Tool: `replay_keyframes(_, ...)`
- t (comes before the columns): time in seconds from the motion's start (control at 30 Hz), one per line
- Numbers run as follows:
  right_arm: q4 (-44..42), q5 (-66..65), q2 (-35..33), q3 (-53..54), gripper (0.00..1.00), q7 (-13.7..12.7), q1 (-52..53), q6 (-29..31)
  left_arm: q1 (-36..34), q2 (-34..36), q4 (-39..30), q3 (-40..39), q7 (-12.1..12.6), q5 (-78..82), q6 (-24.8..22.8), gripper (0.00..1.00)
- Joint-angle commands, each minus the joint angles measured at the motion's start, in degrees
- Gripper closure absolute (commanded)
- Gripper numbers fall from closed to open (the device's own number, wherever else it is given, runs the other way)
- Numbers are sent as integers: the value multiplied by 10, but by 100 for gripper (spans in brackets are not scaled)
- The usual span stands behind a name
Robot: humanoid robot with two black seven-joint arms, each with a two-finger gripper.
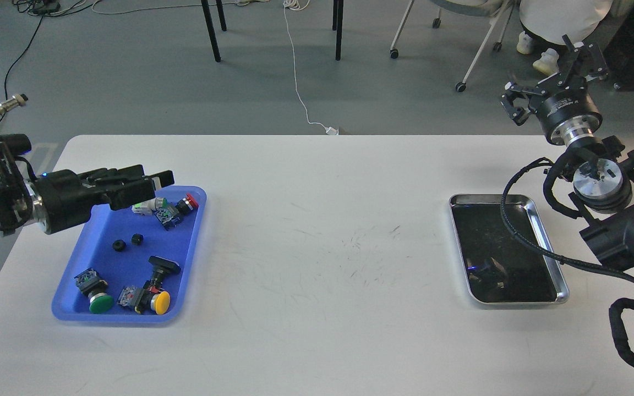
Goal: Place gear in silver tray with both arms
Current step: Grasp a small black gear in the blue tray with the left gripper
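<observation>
We are at the white table [317, 231], looking down. Our left gripper [154, 181] hangs over the far-left corner of the blue tray [187, 264], pointing right. Its fingers lie close together, seen side-on; we cannot tell whether they are closed or whether anything is between them.

Our right gripper [556, 71] is raised well above and behind the silver tray [545, 231], fingers spread wide and holding nothing.

The silver tray sits at the right side of the table; its dark bottom shows only reflections, with no part in it as far as we can see.

In the blue tray: two small black ring-like pieces [128, 242] near the middle, which we take for the gears, though they are too small to show teeth. Around them are push-button switches, a green-capped one [94, 291], a yellow-capped one [149, 297], a black-capped one [163, 265] and a red-capped one [187, 203].

Judgement: the pick is not yet made. To do it well, we should bring the left gripper nearer and lower over one ring, fingers open just enough to straddle it, approach from above, and stay clear of the black-capped switch close by. The rings are small and likely to skid on the plastic. The trays lie well apart, so a handover to the right arm seems needed.
</observation>
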Motion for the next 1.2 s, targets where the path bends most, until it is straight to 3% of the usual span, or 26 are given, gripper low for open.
replay_keyframes(0.0,0,0,-1,1,1,1,0,0,0,-3,28,46,4,100,41,14)
replay_keyframes(0.27,0,0,-1,1,1,0,0,0,-1,-27,122,93,2,114,80,28)
replay_keyframes(0.43,0,0,1,0,1,1,1,0,-1,-52,134,99,6,114,82,32)
replay_keyframes(0.67,0,0,2,0,1,0,3,0,-1,-105,213,100,2,115,83,39)
replay_keyframes(0.83,0,0,-1,1,1,0,3,0,-3,-114,221,118,2,115,82,51)
replay_keyframes(1.17,0,0,3,1,1,0,4,-1,-1,-134,259,128,0,115,99,54)
